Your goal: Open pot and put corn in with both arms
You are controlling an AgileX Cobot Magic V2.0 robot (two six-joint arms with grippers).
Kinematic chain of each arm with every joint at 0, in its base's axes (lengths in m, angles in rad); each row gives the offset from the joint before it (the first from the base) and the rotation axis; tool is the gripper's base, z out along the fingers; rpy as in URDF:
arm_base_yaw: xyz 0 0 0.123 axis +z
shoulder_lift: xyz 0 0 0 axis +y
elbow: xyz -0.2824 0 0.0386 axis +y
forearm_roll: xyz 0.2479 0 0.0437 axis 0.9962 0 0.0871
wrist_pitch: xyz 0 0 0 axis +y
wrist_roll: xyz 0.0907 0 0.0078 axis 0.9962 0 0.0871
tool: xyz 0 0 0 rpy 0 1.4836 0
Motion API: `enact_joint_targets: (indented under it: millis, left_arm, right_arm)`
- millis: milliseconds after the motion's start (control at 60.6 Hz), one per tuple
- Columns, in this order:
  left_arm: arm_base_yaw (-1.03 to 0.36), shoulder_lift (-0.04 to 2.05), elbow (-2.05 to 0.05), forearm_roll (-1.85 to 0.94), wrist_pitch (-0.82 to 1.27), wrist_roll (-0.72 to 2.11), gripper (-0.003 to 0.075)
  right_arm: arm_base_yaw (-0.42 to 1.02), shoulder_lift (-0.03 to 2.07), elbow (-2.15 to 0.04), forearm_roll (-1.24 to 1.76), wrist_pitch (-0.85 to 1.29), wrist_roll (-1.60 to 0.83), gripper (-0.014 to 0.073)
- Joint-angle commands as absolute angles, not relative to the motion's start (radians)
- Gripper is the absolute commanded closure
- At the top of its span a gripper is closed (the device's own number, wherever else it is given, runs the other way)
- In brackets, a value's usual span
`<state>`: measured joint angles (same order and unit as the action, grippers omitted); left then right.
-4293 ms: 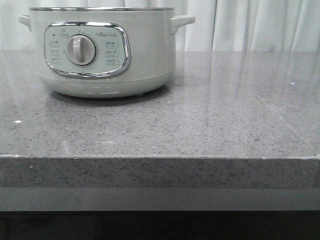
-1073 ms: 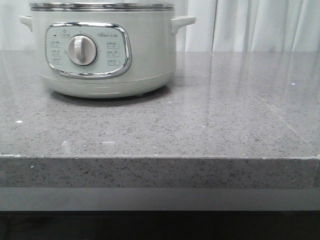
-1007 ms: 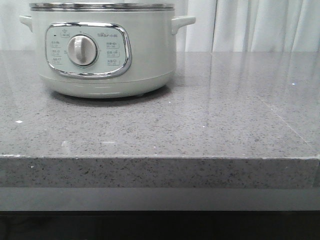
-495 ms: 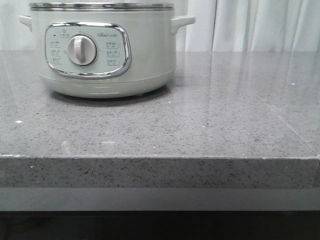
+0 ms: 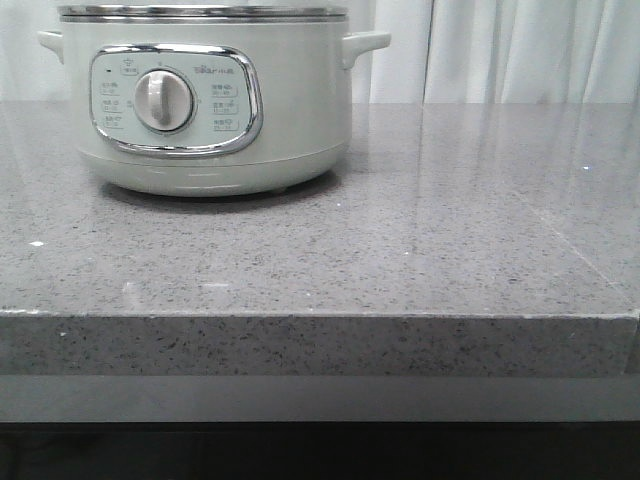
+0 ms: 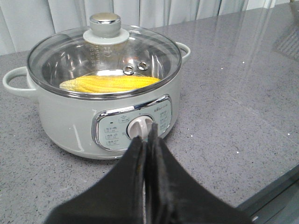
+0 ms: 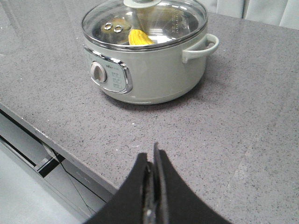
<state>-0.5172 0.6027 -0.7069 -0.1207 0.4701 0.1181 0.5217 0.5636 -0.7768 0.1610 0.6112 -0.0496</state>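
The pale grey-green pot (image 5: 290,110) stands on the grey counter at the back left, its dial (image 5: 162,99) facing me. In the left wrist view the pot (image 6: 65,126) has its glass lid (image 6: 154,51) on, with a knob (image 6: 105,24) on top, and the yellow corn (image 6: 110,84) lies inside under the lid. The right wrist view shows the pot (image 7: 159,77) and part of the corn (image 7: 138,38) through the glass. My left gripper (image 6: 145,140) is shut and empty, in front of the dial. My right gripper (image 7: 152,156) is shut and empty, over the counter near its front edge.
The speckled grey counter (image 5: 420,240) stretches right of the pot, with its front edge (image 5: 320,315) near me. White curtains (image 5: 520,50) hang behind. In the right wrist view a dark drop and cabinet frame (image 7: 42,163) lie beyond the counter edge.
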Motion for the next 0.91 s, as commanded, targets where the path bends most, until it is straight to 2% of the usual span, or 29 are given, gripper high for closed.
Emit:
enact_joint_targets:
  millis: [0,215,479,693,892]
  left_arm:
    - [-0.526,0.581,-0.710,-0.136,0.363,0.118,0.0741]
    - [-0.378,0.361,-0.467,-0.132,0.140,0.118,0.0741]
    - [-0.153,0.098,-0.160,-0.173,0.111,0.115,0.0741]
    - [-0.077,-0.027,0.011,-0.198,-0.035,0.115,0.0741]
    - [-0.067,-0.025,0.012,-0.196,-0.070,0.115,0.0741]
  right_arm:
    - [0.522,0.565,-0.801,0.169,0.538,-0.049,0.0661]
    - [0.522,0.565,-0.801,0.169,0.538,-0.049,0.0661]
    - [0.522,0.565,-0.801,0.169,0.538,-0.049,0.0661]
    - [0.522,0.565,-0.801,0.169,0.538,-0.049,0.0661]
    - [0.522,0.568,-0.801,0.169,0.535,-0.049,0.0661]
